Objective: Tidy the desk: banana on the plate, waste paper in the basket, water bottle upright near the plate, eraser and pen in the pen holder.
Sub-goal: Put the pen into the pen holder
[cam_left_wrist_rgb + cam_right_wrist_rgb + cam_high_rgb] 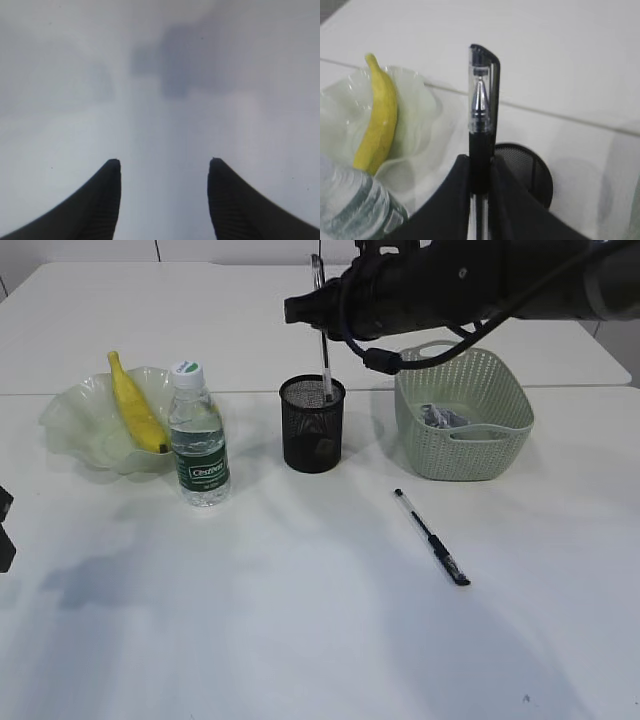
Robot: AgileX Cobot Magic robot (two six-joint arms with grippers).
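Exterior view: white desk (pixel 300 640), right gripper (pixel 481 175) clamping pen (pixel 481 110), left gripper (pixel 164 200) agape, empty.

The right arm (pixel 470 280) is black and tubular, with a black cable (pixel 420 355) looping under it. The left end effector (pixel 165 200) has two dark, tapered fingers (pixel 105 200) with ribbed inner faces.

R pincer (pixel 479 175) clamped on pen (pixel 482 115), arm reaching in from bench's right; L pincer (pixel 164 165) apart, prob. empty.
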